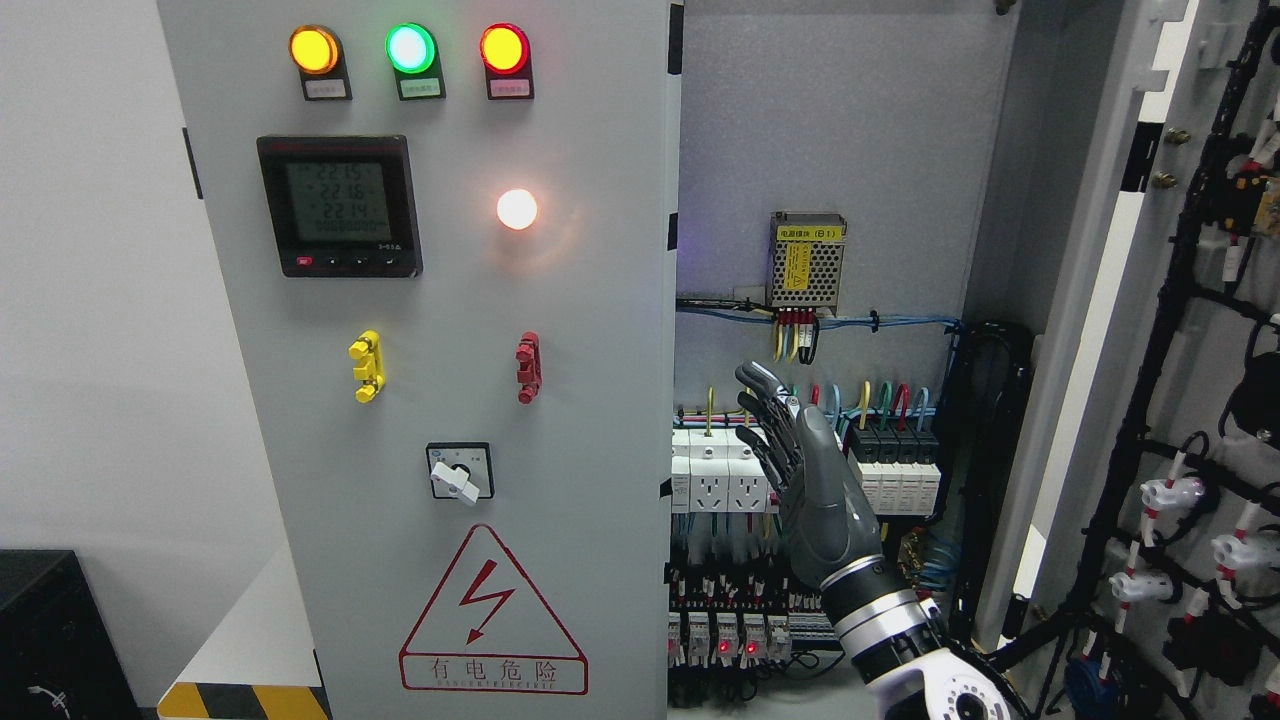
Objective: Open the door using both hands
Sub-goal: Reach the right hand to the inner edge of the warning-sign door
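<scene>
Grey steel is what you are working with: a cabinet with two doors. Your right door (1150,330) already stands swung wide, its inner face with black cable looms and white connectors turned toward you at the far right of the view. That leaves the interior (830,150) exposed, with its yellow-labelled power supply (808,258), the row of white sockets (722,480) and the breakers (895,450) with coloured wires.

Your left door (430,380) looks closed or nearly so; its front faces you squarely, carrying the three pilot lamps (410,48), the meter (340,205), the rotary switch (460,472) and the red warning triangle (492,610).

Your right hand (800,470) comes up from the lower right and stands upright in the opening, just beside the left door's free edge, in front of the sockets. Its fingers (765,420) are nearly straight and close together, gripping nothing, and you cannot tell whether they touch anything. Your left hand is out of view.

So judge the task roughly half done: one door is open, one is left. That remaining door probably calls for fingers hooked behind its edge, then a swing to the left.
</scene>
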Robot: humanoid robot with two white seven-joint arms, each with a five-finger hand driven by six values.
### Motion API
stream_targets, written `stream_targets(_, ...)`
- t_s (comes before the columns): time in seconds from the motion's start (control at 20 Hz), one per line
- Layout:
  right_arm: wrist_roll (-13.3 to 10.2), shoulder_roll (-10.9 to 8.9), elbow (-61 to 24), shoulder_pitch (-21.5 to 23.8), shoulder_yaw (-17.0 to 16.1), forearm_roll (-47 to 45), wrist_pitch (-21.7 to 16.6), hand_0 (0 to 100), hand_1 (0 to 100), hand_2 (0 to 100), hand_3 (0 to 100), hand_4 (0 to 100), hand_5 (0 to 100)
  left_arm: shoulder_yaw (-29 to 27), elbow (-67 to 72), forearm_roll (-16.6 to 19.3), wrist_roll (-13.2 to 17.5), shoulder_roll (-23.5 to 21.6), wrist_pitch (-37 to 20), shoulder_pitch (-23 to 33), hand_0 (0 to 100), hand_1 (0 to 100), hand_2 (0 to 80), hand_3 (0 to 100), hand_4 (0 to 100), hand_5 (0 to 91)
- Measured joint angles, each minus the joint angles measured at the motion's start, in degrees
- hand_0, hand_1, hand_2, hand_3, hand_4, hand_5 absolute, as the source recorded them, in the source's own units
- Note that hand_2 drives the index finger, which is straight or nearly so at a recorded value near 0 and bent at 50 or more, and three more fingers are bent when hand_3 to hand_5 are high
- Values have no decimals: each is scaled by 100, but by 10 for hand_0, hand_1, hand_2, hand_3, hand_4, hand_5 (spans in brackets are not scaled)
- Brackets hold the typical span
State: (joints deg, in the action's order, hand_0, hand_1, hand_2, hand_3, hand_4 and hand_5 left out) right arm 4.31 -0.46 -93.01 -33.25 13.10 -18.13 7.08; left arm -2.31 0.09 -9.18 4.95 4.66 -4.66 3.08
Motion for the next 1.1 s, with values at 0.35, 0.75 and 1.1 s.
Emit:
stream_targets(0.35, 5, 21, 314, -254, -13, -287, 139, 0, 0, 0, 0, 0, 0, 8, -3, 3, 0, 40, 19, -13, 0, 0, 0, 0, 0, 0)
stream_targets(0.75, 15, 33, 530, -527, -19, -867, 509, 0, 0, 0, 0, 0, 0, 15, -6, 4, -24, 63, 22, -23, 0, 0, 0, 0, 0, 0)
stream_targets(1.1, 562, 40, 704, -668, -32, -1028, 701, 0, 0, 0, 0, 0, 0, 17, -7, 4, -5, 74, 23, -25, 0, 0, 0, 0, 0, 0)
